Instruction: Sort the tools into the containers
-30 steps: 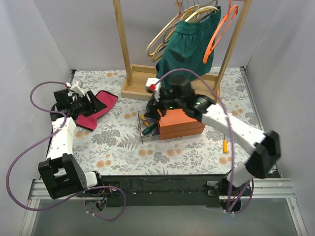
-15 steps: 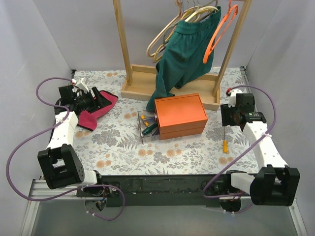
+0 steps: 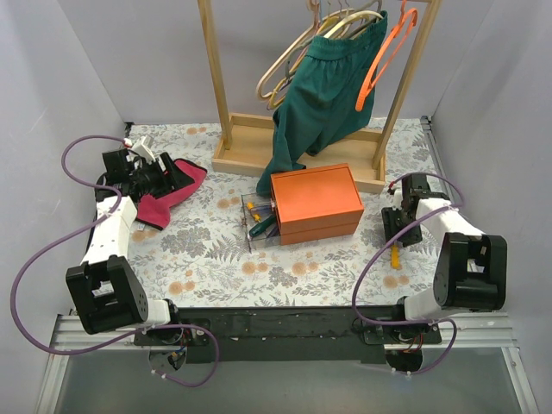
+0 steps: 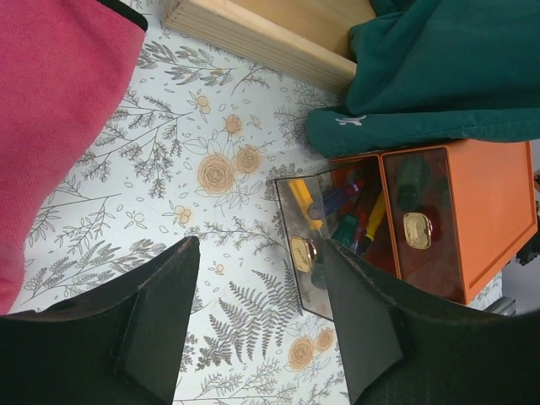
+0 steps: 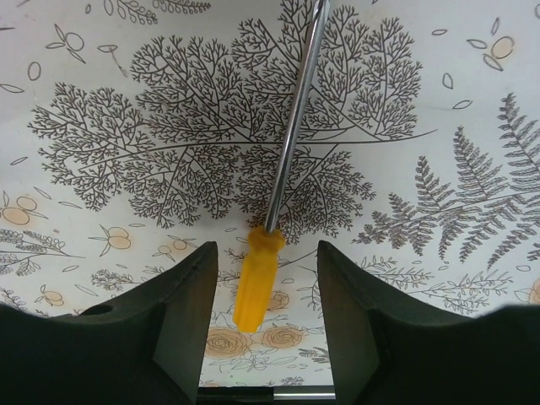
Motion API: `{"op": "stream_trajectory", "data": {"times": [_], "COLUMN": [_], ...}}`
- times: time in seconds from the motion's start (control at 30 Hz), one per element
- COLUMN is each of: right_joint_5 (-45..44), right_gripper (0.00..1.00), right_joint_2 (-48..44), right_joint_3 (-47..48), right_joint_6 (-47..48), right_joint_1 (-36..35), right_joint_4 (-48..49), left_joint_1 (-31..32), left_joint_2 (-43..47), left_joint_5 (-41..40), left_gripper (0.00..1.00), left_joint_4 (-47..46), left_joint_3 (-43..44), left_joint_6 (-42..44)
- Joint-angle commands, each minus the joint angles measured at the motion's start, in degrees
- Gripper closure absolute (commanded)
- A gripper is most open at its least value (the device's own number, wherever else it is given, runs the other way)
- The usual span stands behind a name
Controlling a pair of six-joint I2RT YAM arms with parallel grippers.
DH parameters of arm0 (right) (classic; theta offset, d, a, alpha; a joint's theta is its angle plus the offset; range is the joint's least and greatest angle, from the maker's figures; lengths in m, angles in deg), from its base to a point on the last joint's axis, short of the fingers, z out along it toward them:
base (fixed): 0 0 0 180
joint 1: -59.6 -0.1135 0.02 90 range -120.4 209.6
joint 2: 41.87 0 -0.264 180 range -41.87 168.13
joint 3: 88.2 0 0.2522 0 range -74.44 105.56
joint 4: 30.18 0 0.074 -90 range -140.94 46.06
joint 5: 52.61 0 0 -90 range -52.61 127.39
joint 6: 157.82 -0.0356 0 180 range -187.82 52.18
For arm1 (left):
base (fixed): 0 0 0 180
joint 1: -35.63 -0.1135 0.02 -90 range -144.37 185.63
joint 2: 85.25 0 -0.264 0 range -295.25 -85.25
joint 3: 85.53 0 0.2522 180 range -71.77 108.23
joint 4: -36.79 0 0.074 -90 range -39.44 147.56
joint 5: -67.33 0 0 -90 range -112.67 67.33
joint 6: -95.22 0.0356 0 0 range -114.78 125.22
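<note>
The right tool (image 5: pixel 263 249) hangs spread wide and empty, straddling the yellow handle of a screwdriver (image 5: pixel 284 164) lying on the bench (image 3: pixel 216 250) right of the orange box (image 3: pixel 315 203). Its shaft points straight away from the tool, probably just below it.

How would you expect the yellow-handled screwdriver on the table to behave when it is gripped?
The yellow-handled screwdriver looks rigid and probably light. Its rounded handle and thin polished shaft suggest it may roll or slip if nudged.
</note>
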Motion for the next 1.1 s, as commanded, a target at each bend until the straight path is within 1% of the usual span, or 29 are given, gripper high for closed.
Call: {"op": "stream_trajectory", "data": {"times": [0.0, 0.07, 0.1, 0.13, 0.17, 0.23, 0.27, 0.33, 0.37, 0.43, 0.47, 0.53, 0.57, 0.63, 0.67, 0.73, 0.77, 0.83, 0.87, 0.9, 0.93, 0.97, 1.03, 1.07], "right_joint_5": [2.7, 3.1, 3.1, 3.1, 3.1, 3.1, 5.0, 5.4, 6.3, 7.0, 8.5, 11.1, 13.7, 17.6, 22.5, 30.2, 36.7, 40.7, 44.6, 46.3, 47.2, 46.7, 44.5, 43.7], "right_gripper": [0.44, 0.47, 0.52, 0.54, 0.61, 0.66, 0.73, 0.81, 0.9, 0.95, 0.98, 0.99, 0.99, 0.99, 0.99, 0.99, 0.99, 0.99, 0.99, 0.99, 0.99, 0.99, 0.99, 0.99], "right_joint_2": [2.4, 3.7, 5.1, 5.7, 6.6, 7.3, 7.6, 7.4, 6.3, 4.6, 2.0, -1.7, -6.6, -11.9, -17.0, -22.6, -27.7, -30.9, -31.9, -32.1, -31.9, -31.8, -31.2, -30.3], "right_joint_3": [0.1, 0.0, -0.1, 0.0, 0.0, 0.3, 0.8, 1.3, 2.1, 3.4, 4.2, 7.0, 7.8, 9.2, 9.9, 10.0, 9.6, 9.7, 10.1, 10.6, 11.4, 12.0, 12.1, 12.2], "right_joint_6": [-0.2, 0.0, 0.1, 0.2, 0.2, 0.5, 0.5, 0.8, 1.0, 1.3, 1.3, 1.9, 2.2, 3.3, 3.6, 4.4, 4.2, 3.3, 3.1, 3.4, 3.8, 5.0, 8.3, 9.0], "right_joint_1": [0.5, 0.6, 0.6, 0.6, 0.7, 1.5, 1.9, 3.2, 3.6, 4.6, 4.7, 4.7, 4.7, 4.5, 4.4, 4.3, 3.7, 0.6, -0.7, -4.5, -6.8, -12.6, -19.2, -24.8], "right_joint_4": [0.9, 1.0, 1.0, 1.1, 1.1, 0.5, 0.2, -1.0, -1.7, -3.1, -5.3, -7.0, -7.3, -7.0, -6.7, -4.7, -3.5, -3.4, -3.7, -3.5, -3.3, -3.1, -0.1, 1.0], "left_joint_1": [-0.4, -0.7, -0.7, -0.8, -1.0, -1.0, -1.0, -1.1, -1.1, -1.0, -1.0, -1.0, -1.0, -1.0, -1.0, -0.9, -0.9, -0.9, -0.9, -0.8, -0.9, -0.8, -0.9, -0.8], "left_joint_2": [2.5, 2.3, 2.2, 2.2, 2.0, 1.8, 1.6, 1.4, 1.3, 0.8, 0.7, -0.3, -0.7, -2.1, -2.5, -3.9, -4.4, -4.8, -5.0, -4.9, -4.7, -4.4, -3.6, -2.5], "left_joint_5": [-1.6, -1.9, -1.9, -1.9, -1.9, -1.9, -2.1, -2.2, -2.1, -1.8, -1.4, -1.1, -0.8, -0.4, -0.2, 0.3, 0.7, 1.7, 1.8, 1.7, 1.5, 1.1, 0.3, 0.3], "left_gripper": [0.4, 0.4, 0.4, 0.4, 0.4, 0.4, 0.4, 0.4, 0.4, 0.41, 0.4, 0.4, 0.4, 0.4, 0.41, 0.41, 0.41, 0.41, 0.41, 0.41, 0.41, 0.41, 0.4, 0.4], "left_joint_4": [1.0, 1.1, 1.1, 1.2, 1.3, 1.5, 1.5, 1.2, 1.0, 0.4, 0.2, -0.4, -0.5, -0.5, -0.6, -1.1, -1.3, -2.4, -2.7, -3.3, -4.0, -4.2, -4.9, -5.1], "left_joint_3": [0.5, 0.7, 0.9, 1.1, 1.2, 1.6, 1.8, 2.0, 2.0, 2.3, 2.4, 2.7, 3.4, 4.1, 5.2, 6.2, 7.1, 7.8, 8.1, 8.2, 8.1, 8.2, 7.4, 7.1], "left_joint_6": [2.0, 2.2, 2.1, 2.1, 2.1, 2.2, 2.3, 2.3, 2.2, 1.7, 1.5, 1.2, 0.8, 0.7, 0.4, -0.6, -0.9, -1.9, -2.2, -2.6, -2.8, -3.0, -3.6, -3.6]}}
